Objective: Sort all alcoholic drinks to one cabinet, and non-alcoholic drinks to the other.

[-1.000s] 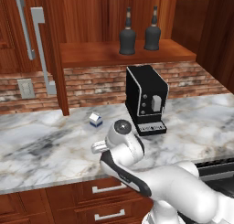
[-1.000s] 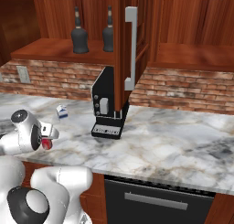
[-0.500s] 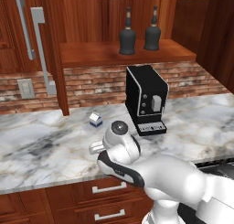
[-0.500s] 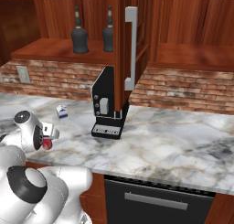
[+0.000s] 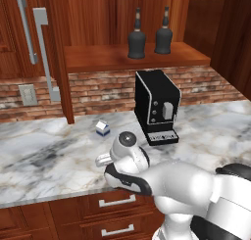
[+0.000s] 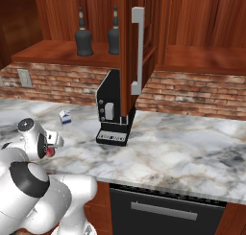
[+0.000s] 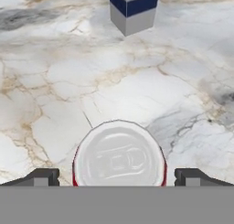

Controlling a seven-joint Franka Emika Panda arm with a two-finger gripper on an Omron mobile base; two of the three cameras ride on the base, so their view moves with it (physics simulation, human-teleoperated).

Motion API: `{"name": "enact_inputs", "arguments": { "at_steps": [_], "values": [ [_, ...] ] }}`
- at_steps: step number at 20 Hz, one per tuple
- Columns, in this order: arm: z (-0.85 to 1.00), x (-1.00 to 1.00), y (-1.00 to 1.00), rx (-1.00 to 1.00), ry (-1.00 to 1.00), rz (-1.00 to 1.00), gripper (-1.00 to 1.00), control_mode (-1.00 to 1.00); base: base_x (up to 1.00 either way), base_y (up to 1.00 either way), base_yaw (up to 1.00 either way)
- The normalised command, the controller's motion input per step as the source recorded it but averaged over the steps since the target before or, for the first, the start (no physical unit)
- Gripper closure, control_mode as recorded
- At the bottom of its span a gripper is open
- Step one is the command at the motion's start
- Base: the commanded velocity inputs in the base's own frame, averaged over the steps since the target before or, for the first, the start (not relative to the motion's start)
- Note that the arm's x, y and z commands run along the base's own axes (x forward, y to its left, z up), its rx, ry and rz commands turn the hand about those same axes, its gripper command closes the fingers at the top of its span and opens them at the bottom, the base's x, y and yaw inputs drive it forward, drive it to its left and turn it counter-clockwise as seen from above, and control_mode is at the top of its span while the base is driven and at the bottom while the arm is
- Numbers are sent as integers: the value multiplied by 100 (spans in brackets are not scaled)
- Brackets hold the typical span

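Hand view: we look straight down on the red soda can (image 7: 119, 154), its silver top between the two dark finger tips. The gripper (image 7: 117, 177) has its jaws wide apart, one tip on each side of the can and clear of it; nothing is held. Beyond the can, apart from it on the marble counter (image 7: 55, 81), stands the white-and-blue milk carton (image 7: 133, 9).

Left base view: we see the carton (image 5: 102, 128) upright on the counter (image 5: 44, 156), left of the black coffee machine (image 5: 157, 106). The two dark bottles (image 5: 137, 38) (image 5: 163, 34) stand side by side on the open cabinet shelf (image 5: 98, 58) above the machine. The open cabinet door (image 5: 51, 53) with its grey bar handle hangs at left.

Right base view: we note the bottles (image 6: 84, 36) (image 6: 114, 34) on the same shelf, the carton (image 6: 65, 117) on the counter, and a sliver of the red can (image 6: 50, 151) below the white wrist. A second open cabinet (image 6: 206, 56) lies to the right.
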Motion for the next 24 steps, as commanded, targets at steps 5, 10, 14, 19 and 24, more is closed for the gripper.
{"name": "enact_inputs", "arguments": {
  "at_steps": [5,10,14,19,24],
  "values": [
    [-7,10,0,0,0,0,100,-100,0,0,0],
    [-3,13,0,0,0,0,100,-100,0,0,0],
    [14,0,-4,2,1,0,100,-100,0,0,0],
    [26,-3,0,0,6,0,100,-100,0,0,0],
    [48,-15,0,0,0,-1,100,-100,0,0,0]
  ]
}}
